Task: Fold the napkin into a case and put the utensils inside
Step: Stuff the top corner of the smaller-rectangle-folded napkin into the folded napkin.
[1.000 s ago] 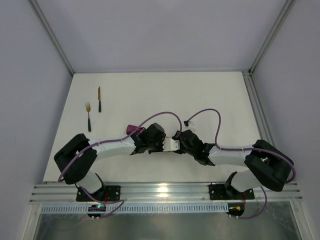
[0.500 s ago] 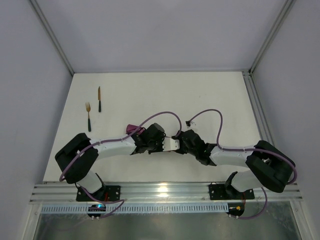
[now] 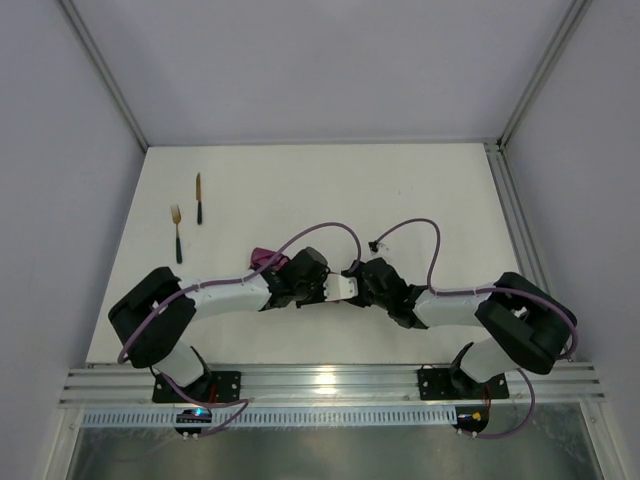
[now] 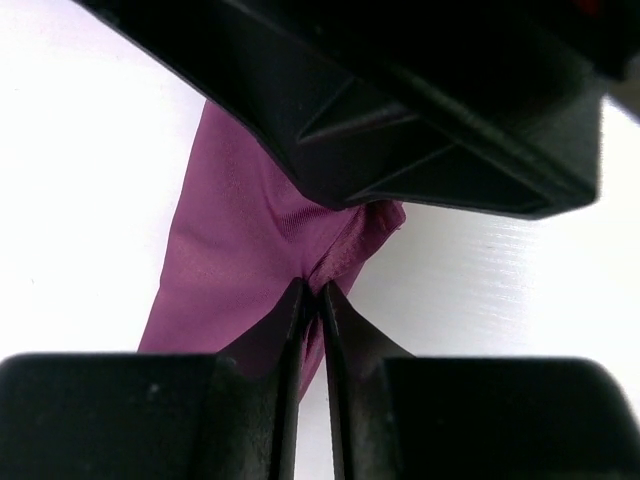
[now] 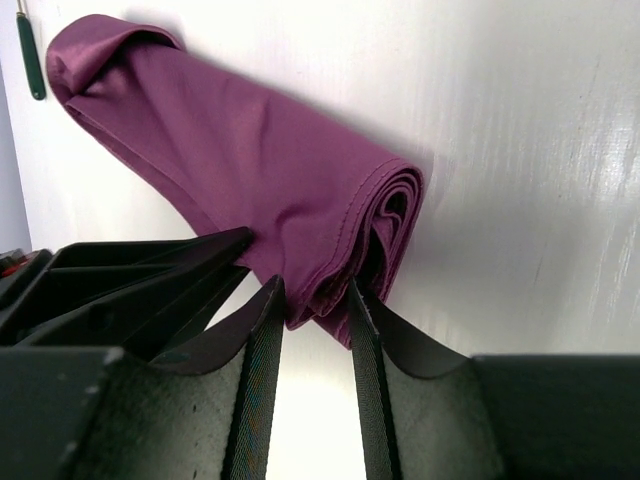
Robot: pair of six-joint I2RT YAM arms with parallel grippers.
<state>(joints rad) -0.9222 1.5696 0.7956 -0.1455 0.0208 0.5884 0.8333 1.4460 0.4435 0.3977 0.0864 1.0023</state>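
Observation:
The magenta napkin (image 5: 230, 150) lies bunched into a loose long fold on the white table (image 3: 420, 200). From above only a scrap of the napkin (image 3: 262, 257) shows beside the arms. My left gripper (image 4: 312, 290) is shut on a pinch of the cloth (image 4: 240, 230). My right gripper (image 5: 312, 292) faces it, its fingers part open around the layered end of the fold. Both grippers meet at the table's middle, left (image 3: 303, 276) and right (image 3: 372, 280). The gold fork (image 3: 177, 232) and gold knife (image 3: 198, 198) lie apart at the far left.
A dark utensil handle (image 5: 30, 55) shows at the top left corner of the right wrist view. The right gripper's black body (image 4: 420, 90) fills the top of the left wrist view. Purple cables (image 3: 330, 232) loop above both wrists.
Both grippers have hardly moved, and the right arm's elbow has swung a little to the left. The fork and knife have not moved.

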